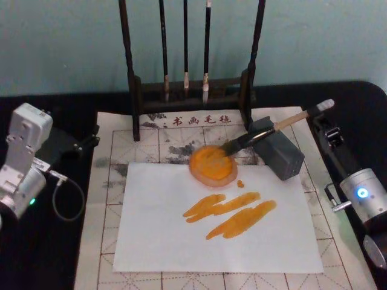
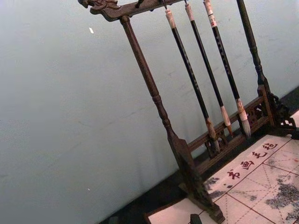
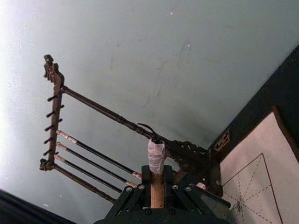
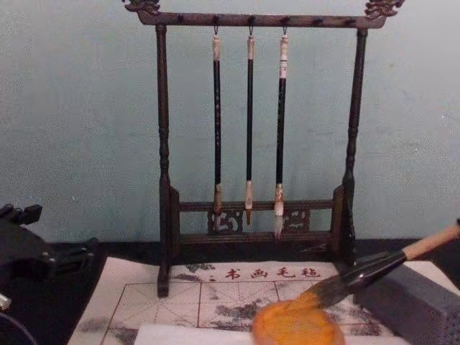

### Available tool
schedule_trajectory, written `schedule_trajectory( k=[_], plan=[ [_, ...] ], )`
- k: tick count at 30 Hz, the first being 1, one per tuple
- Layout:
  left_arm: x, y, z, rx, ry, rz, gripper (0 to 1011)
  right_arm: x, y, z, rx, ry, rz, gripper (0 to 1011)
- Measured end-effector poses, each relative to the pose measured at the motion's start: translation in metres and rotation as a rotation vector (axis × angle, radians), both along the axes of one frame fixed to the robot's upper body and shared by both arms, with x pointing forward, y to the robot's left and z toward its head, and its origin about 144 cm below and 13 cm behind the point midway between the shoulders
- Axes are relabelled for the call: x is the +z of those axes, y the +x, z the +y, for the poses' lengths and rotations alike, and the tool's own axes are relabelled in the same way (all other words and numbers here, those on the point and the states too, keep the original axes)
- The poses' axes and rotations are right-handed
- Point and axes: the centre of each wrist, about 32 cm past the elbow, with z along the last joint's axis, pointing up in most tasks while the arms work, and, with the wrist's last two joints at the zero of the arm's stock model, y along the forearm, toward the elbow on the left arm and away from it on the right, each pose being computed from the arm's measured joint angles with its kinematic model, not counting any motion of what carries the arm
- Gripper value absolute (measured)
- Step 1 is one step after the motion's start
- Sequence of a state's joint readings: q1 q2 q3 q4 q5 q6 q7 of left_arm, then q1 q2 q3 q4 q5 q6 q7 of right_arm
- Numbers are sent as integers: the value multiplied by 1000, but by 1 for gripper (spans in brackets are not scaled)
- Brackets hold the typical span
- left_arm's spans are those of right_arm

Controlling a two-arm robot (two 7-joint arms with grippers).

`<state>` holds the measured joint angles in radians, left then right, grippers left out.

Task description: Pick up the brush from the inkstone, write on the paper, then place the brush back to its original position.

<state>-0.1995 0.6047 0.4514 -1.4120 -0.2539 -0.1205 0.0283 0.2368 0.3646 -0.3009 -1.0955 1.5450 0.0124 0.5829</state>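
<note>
The brush (image 1: pixel 266 134) lies tilted across the grey inkstone block (image 1: pixel 281 158). Its dark bristles rest on an orange disc (image 1: pixel 211 164) at the far edge of the white paper (image 1: pixel 181 248), which carries orange strokes (image 1: pixel 230 212). My right gripper (image 1: pixel 321 119) is at the far right, shut on the pale handle near its taped end. In the right wrist view the handle (image 3: pixel 157 189) sits between the fingers. The chest view shows the brush (image 4: pixel 374 272) sloping down to the disc (image 4: pixel 298 325). My left arm (image 1: pixel 24 160) is parked at the left.
A dark wooden rack (image 1: pixel 190 90) with three thin hanging brushes (image 4: pixel 249 129) stands at the back of the grid-lined felt mat (image 1: pixel 121 136). A cable loop (image 1: pixel 66 199) lies by the left arm. A black table surface surrounds the mat.
</note>
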Motion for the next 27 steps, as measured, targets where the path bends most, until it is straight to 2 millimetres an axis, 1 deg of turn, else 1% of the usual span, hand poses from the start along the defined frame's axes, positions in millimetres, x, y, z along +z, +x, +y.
schedule_trajectory(
  k=[12,27],
  plan=[
    [0,0,0,0,0,0,1001,-5,9,5,6,-4,21,177],
    [0,0,0,0,0,0,1001,-9,12,9,6,-7,43,177]
  ],
)
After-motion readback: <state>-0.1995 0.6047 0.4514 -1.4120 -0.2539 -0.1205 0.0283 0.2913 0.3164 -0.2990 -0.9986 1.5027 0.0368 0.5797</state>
